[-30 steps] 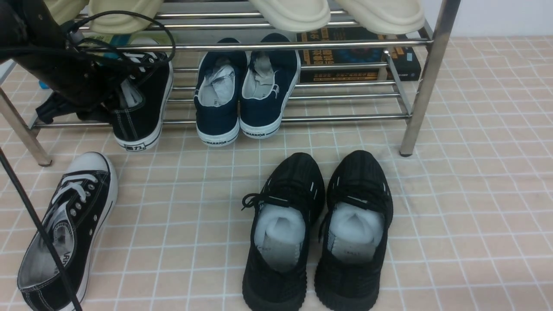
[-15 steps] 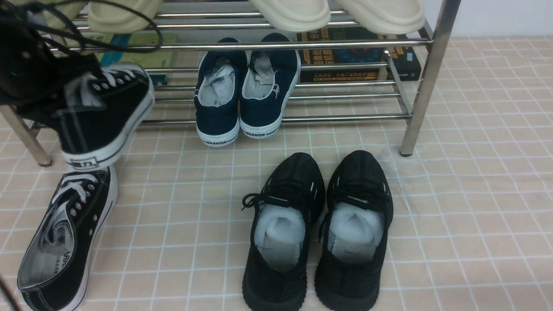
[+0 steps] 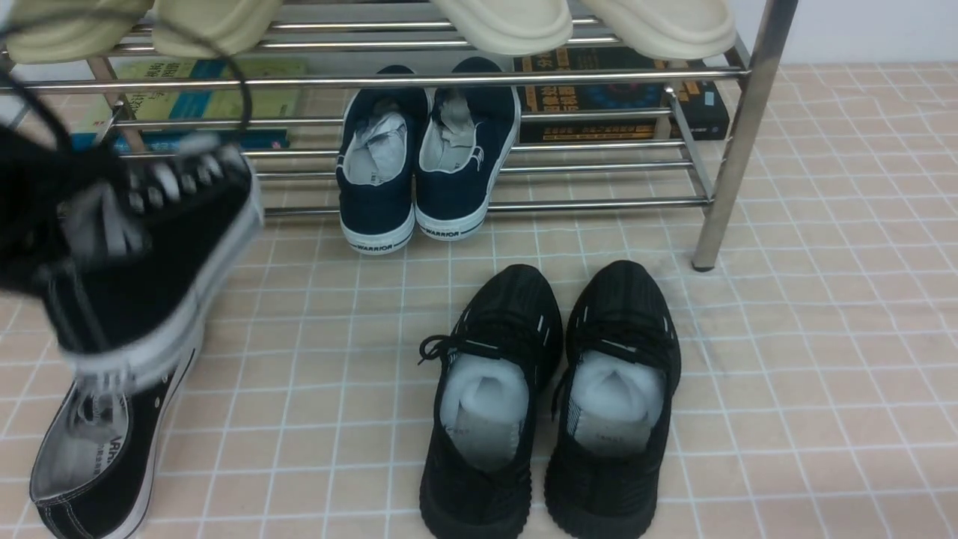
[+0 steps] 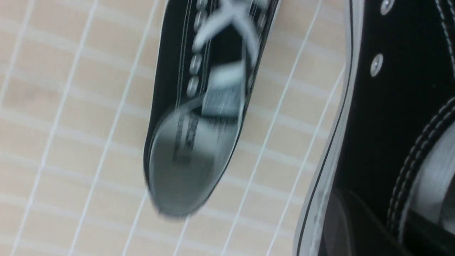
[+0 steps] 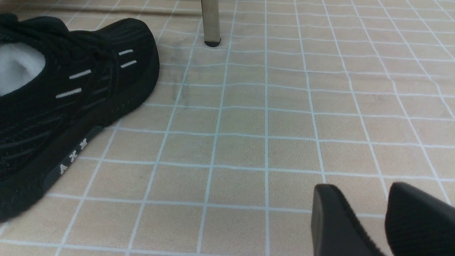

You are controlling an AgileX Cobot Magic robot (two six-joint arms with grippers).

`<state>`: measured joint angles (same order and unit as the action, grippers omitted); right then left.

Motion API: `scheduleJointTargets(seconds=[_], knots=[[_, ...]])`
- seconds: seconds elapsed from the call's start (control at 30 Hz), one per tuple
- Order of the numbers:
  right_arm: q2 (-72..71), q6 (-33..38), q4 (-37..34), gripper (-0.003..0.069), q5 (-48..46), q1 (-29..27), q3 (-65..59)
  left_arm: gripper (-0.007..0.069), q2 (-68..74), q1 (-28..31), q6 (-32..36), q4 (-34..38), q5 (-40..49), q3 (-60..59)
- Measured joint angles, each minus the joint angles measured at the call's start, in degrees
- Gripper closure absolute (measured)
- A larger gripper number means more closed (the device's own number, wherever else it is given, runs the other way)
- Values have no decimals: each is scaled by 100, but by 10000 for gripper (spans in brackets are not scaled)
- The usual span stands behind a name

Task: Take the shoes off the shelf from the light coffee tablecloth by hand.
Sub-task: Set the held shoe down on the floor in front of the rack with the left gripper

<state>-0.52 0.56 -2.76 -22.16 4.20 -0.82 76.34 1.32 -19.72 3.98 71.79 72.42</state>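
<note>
Shoe (image 3: 150, 254) aloft at 9 o'clock, left gripper (image 4: 384, 231) clamped on it; mate (image 3: 97, 449) beneath. Right gripper (image 5: 366, 193) jaws apart; open tablecloth (image 3: 823, 374) toward 3 o'clock.

One black sneaker (image 3: 153, 262) hangs tilted above its mate (image 3: 120, 457) on the gridded tablecloth (image 3: 823, 337).

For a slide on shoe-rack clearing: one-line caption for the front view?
Black canvas sneaker held aloft, motion-blurred, above its mate on the gridded tablecloth, in front of the chrome shoe rack.

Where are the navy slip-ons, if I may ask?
The navy slip-ons sit on the shelf's lower tier, front view centre-left, behind the black knit sneakers.
</note>
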Motion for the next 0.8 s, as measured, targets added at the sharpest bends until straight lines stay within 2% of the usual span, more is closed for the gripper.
scheduleJointTargets(seconds=[0.2, 0.47, 0.63, 0.8], knots=[[0, 0, 0, 419, 0, 0, 0, 606, -260, 0, -55, 100, -146, -1028], [0, 0, 0, 419, 0, 0, 0, 605, -260, -14, -61, 320, -776, -1526], [0, 0, 0, 419, 0, 0, 0, 605, -172, -484, -163, 283, -1173, -1632], [0, 0, 0, 419, 0, 0, 0, 605, -52, -1010, -773, -232, -1538, -1632]])
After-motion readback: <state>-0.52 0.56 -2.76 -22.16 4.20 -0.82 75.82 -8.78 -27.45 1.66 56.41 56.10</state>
